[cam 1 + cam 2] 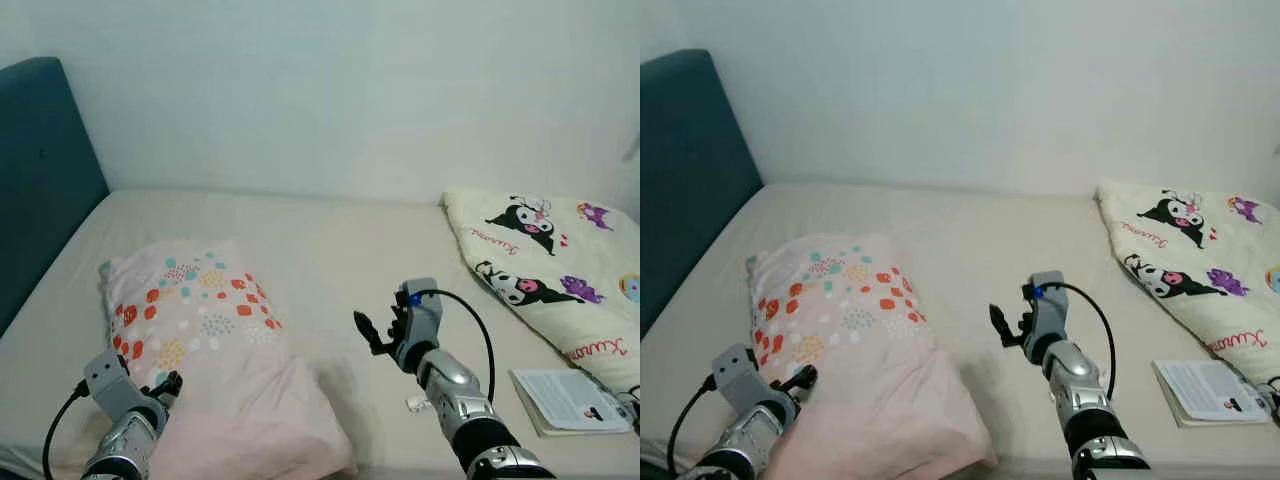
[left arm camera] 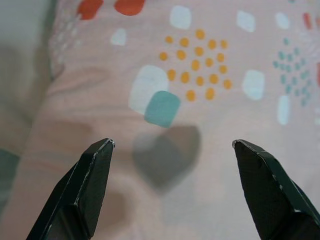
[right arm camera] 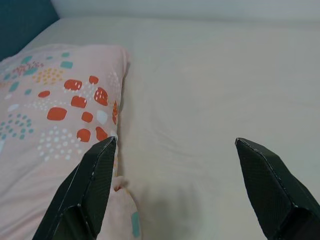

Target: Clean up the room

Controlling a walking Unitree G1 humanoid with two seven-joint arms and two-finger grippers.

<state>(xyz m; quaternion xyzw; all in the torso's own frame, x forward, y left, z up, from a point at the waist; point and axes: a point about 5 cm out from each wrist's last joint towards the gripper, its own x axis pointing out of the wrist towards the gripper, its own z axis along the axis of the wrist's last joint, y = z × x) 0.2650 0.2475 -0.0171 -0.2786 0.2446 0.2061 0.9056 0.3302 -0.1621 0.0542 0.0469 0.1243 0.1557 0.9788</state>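
- A bed [image 1: 330,240] is viewed from its near edge; a teal headboard [image 1: 40,170] stands at 9 o'clock.
- 1 pillow [image 1: 200,320] lies askew at 7 o'clock on the sheet, away from the headboard.
- 1 cartoon-print blanket [image 1: 560,270] lies bunched at 3 o'clock, not spread.
- 1 booklet [image 1: 570,398] rests at 4 o'clock, just beside the blanket edge.
- The left gripper [image 1: 166,384] is held above the pillow's left side; in the left wrist view its fingers [image 2: 85,185] are spread wide, nothing gripped.
- The right gripper [image 1: 368,330] hovers over bare sheet at 6 o'clock, beside the pillow's right edge; its fingers [image 3: 90,185] are spread wide and empty.
- Progress is judged early: nothing is grasped.
- Remaining, by judgement: pillow to be set at the headboard, blanket to be straightened, booklet to be removed.
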